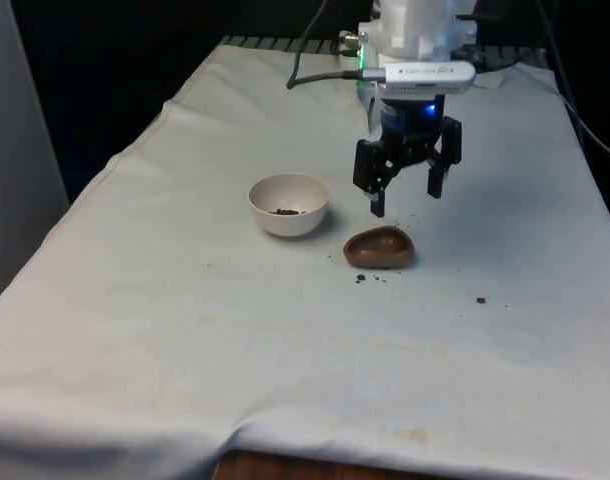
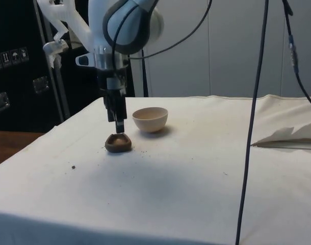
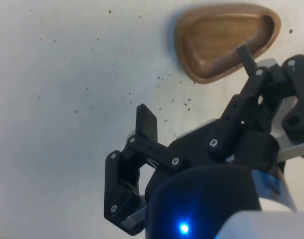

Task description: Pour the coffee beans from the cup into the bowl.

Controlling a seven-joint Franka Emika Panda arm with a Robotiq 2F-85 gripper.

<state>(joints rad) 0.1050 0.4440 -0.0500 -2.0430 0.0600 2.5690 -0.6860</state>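
A white bowl (image 1: 288,190) stands on the cloth with a few dark coffee beans (image 1: 286,211) in its bottom; in the side view the bowl (image 2: 150,118) is beyond the cup. A shallow brown wooden cup (image 1: 380,248) rests upright on the cloth to the front view's right of the bowl and looks empty (image 3: 224,40). My gripper (image 1: 406,202) hangs open just above the cup's far side, holding nothing. In the side view it (image 2: 118,125) hovers right over the cup (image 2: 118,143). In the wrist view the gripper (image 3: 194,84) has its fingers spread, one over the cup's rim.
Loose beans and crumbs (image 1: 362,278) lie on the cloth around the cup, with one stray bean (image 1: 480,299) further to the front view's right. A black cable (image 2: 252,127) hangs down in the side view. A fold of cloth (image 2: 293,138) rises at that view's right.
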